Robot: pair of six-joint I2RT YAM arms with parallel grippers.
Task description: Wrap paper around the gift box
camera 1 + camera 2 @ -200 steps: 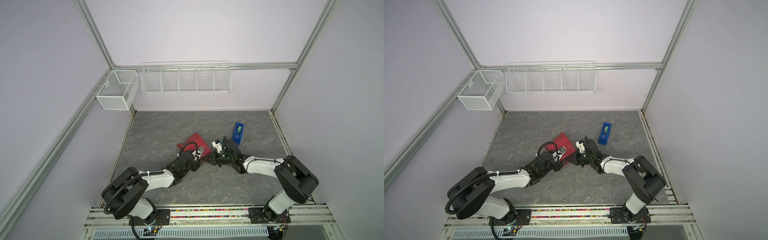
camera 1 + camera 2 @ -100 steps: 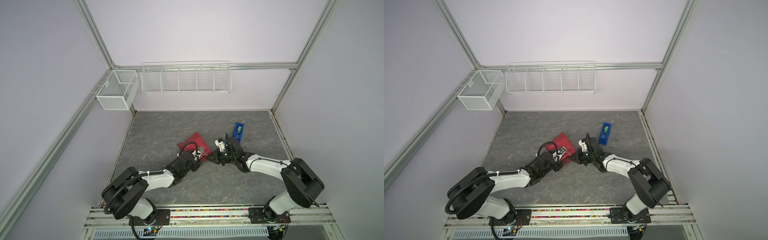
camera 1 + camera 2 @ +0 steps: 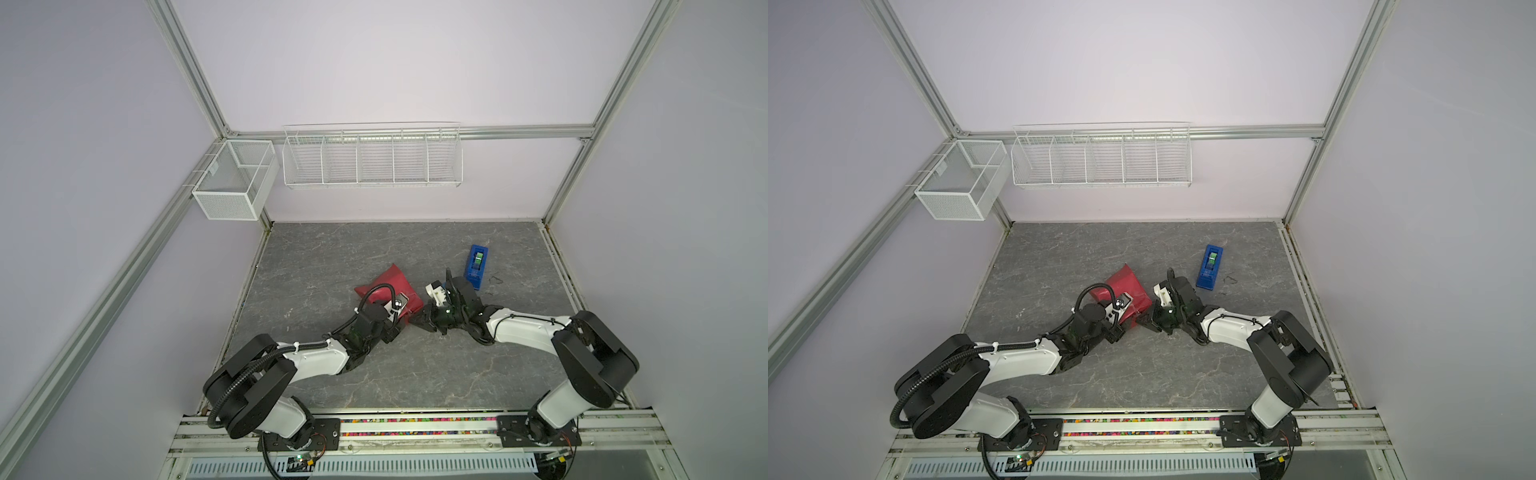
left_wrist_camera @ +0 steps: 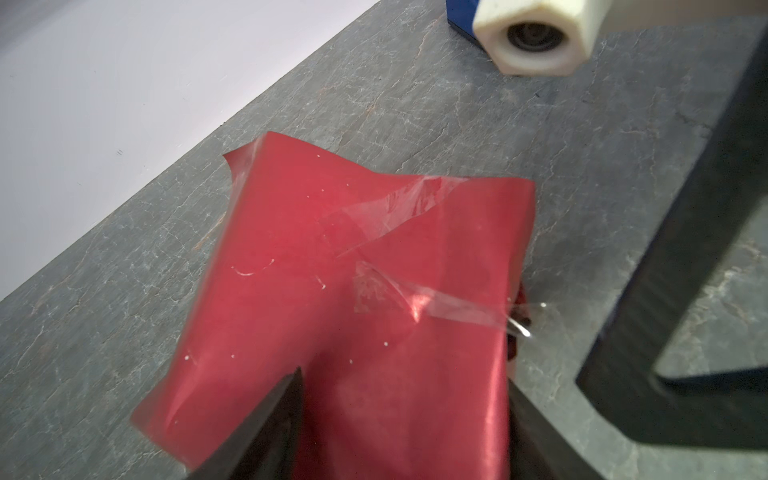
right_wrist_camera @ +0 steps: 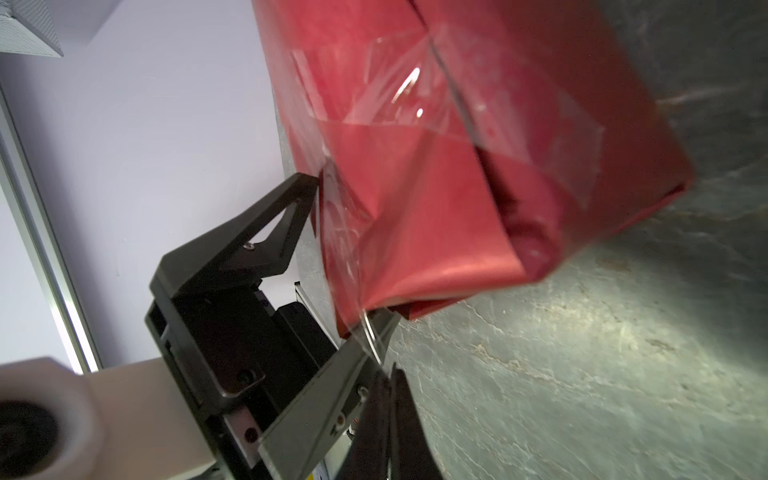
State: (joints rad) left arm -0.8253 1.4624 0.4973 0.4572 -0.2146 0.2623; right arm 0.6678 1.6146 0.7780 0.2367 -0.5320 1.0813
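Note:
The red paper (image 3: 388, 280) (image 3: 1121, 282) is folded round the gift box, which is hidden inside it. Clear tape (image 4: 415, 299) crosses the folds of the paper (image 4: 291, 270). My left gripper (image 3: 402, 321) (image 4: 405, 374) has a jaw on each side of the wrapped package's near end and grips it. Beside the package's right corner my right gripper (image 3: 417, 324) (image 5: 390, 374) is shut. A thin strand of clear tape (image 5: 372, 336) runs from the paper (image 5: 478, 187) to its tips.
A blue tape dispenser (image 3: 476, 266) (image 3: 1210, 266) with a green roll stands behind the right gripper. On the back wall hangs a long white wire basket (image 3: 372, 156), and on the left wall a smaller mesh one (image 3: 235, 183). The floor is a grey stone-patterned mat (image 3: 415, 374).
The right arm's elbow swung slightly outward and back. Both grippers have stayed at the wrapped package.

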